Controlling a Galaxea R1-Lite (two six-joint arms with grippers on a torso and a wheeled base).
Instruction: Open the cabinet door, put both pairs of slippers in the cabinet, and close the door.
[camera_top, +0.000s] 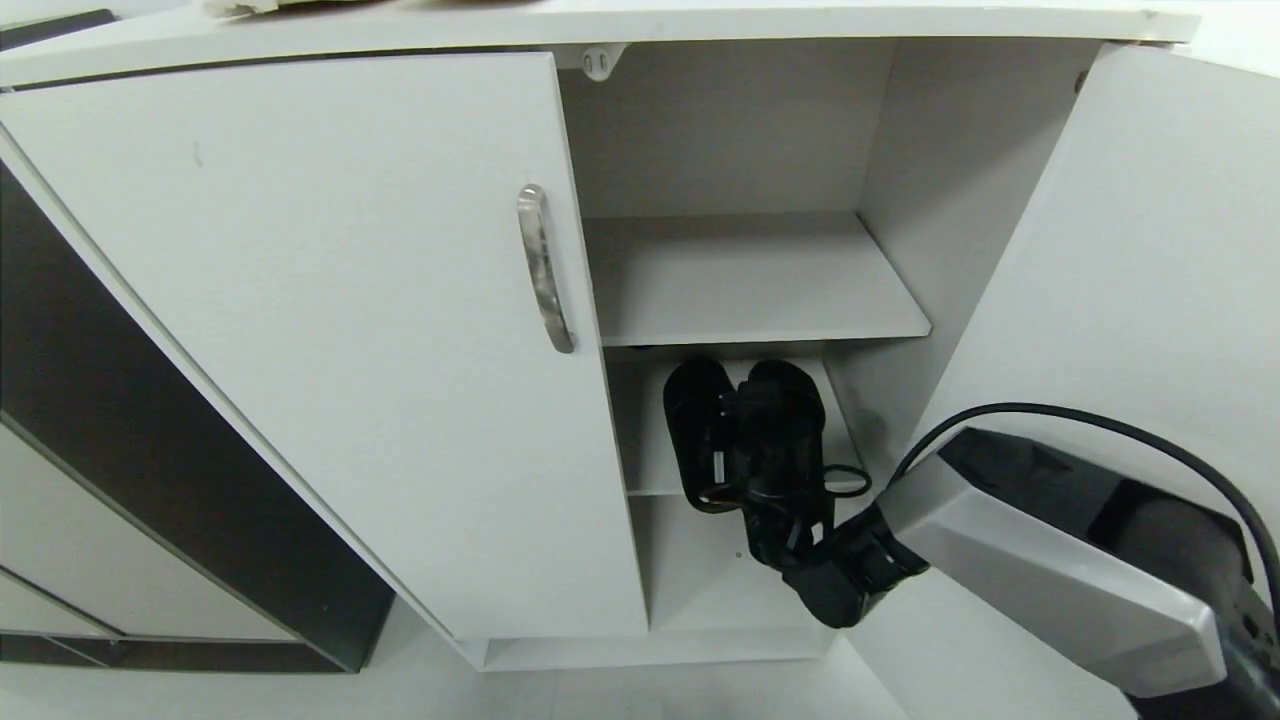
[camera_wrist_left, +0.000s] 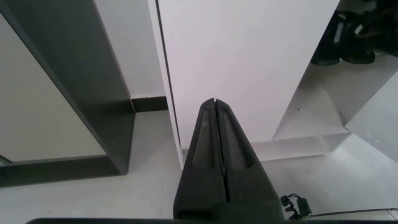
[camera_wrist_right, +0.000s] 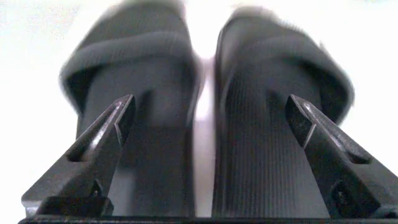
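One pair of black slippers (camera_top: 705, 415) lies side by side on the middle shelf of the white cabinet (camera_top: 640, 440). The right door (camera_top: 1130, 250) stands open and the left door (camera_top: 330, 330) is closed. My right gripper (camera_top: 765, 475) is inside the cabinet at the slippers' near ends. In the right wrist view it (camera_wrist_right: 210, 102) is open, one finger in front of each slipper (camera_wrist_right: 134, 81). My left gripper (camera_wrist_left: 214, 102) is shut and empty, low in front of the closed left door (camera_wrist_left: 236, 56). The slippers (camera_wrist_left: 348, 43) also show far off in the left wrist view.
The upper shelf (camera_top: 750, 290) is bare. A metal handle (camera_top: 543, 268) sits on the closed door's right edge. A dark panel (camera_top: 120, 440) stands to the cabinet's left. Pale floor (camera_wrist_left: 143, 193) lies in front.
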